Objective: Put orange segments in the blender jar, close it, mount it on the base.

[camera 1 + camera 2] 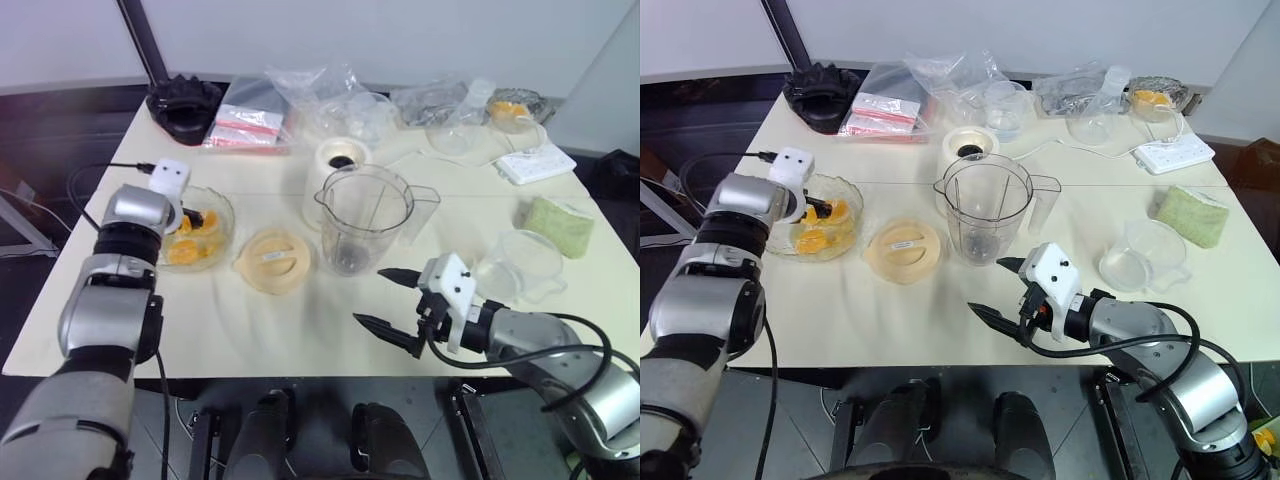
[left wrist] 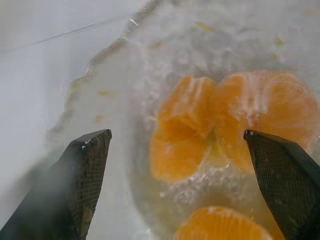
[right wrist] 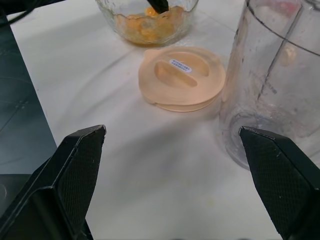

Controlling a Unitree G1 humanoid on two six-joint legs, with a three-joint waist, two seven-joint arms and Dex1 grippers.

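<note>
Left gripper (image 2: 175, 145): textured black fingers spread wide, empty, poised over glossy orange segments (image 1: 193, 240) in a ribbed glass bowl (image 1: 222, 215), tabletop left. Right gripper (image 1: 392, 308): fingers wide, empty, near edge. Clear plastic blender jar (image 1: 366, 215) upright at centre; white cylindrical base (image 1: 338, 160) just behind; round peach lid (image 1: 271, 261) between bowl and jar.

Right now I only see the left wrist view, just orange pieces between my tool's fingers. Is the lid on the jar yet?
Observer: No, the pale orange lid lies flat on the table, between the bowl and the blender jar.
Operator: Is the jar on its base?
Observer: No, it stands on the table in front of the white base.
Operator: Where's my other tool?
Observer: The right tool hovers open in front of the jar, holding nothing.
</note>
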